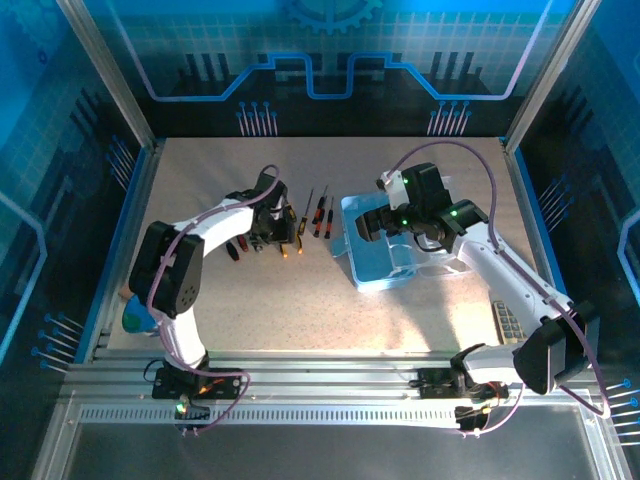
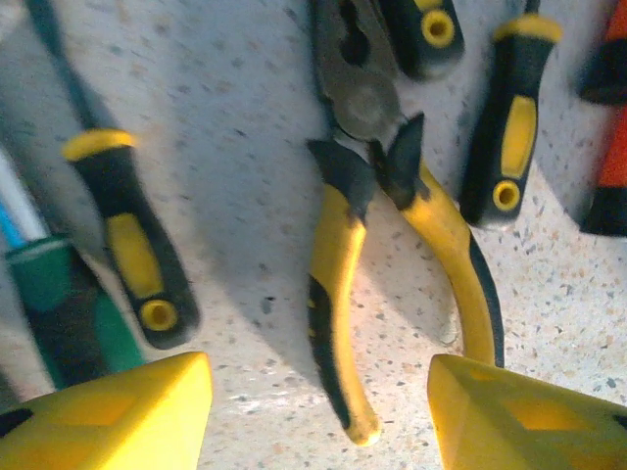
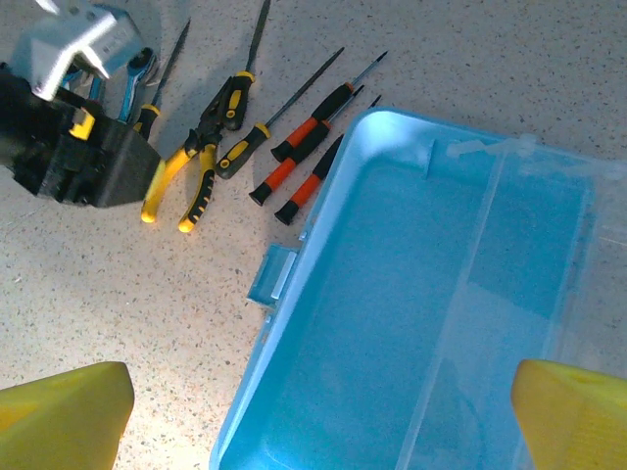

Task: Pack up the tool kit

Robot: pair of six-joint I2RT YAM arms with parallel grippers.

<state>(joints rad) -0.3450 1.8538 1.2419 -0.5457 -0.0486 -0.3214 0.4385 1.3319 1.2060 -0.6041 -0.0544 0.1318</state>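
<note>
The left gripper (image 2: 318, 426) hangs with its yellow fingers (image 2: 108, 421) spread wide, gripping nothing. Just ahead of the fingertips, on the speckled table (image 2: 245, 147), lie the pliers (image 2: 338, 255). Their yellow-and-black handles are splayed and point back toward the gripper, with the left one's end inside the gap between the fingers and the right one running under the right finger. The grey head points away. Just left of the pliers lies a yellow/black screwdriver (image 2: 132, 250), and farther left a green-handled tool (image 2: 59, 313) runs off the edge. To the right of the pliers is a second yellow/black screwdriver (image 2: 509, 127). Past it, at the far right edge, is part of the red/black screwdrivers (image 2: 615, 147).

The right gripper (image 3: 313, 431) is likewise released, its fingers (image 3: 59, 416) far apart and holding nothing. Directly beneath and ahead of it lies the light-blue case (image 3: 392, 323), open, with its bare blue floor showing. A small latch (image 3: 269, 274) sticks out from the case's left wall. A clear plastic part (image 3: 549, 196) lies over the case's right side; whether it is the lid I cannot tell. Beyond the far-left corner of the case the red/black screwdrivers lie side by side on the table, tips pointing away from the gripper. Farther left are the pliers and the yellow/black drivers, with the left arm's black wrist over them.
</note>
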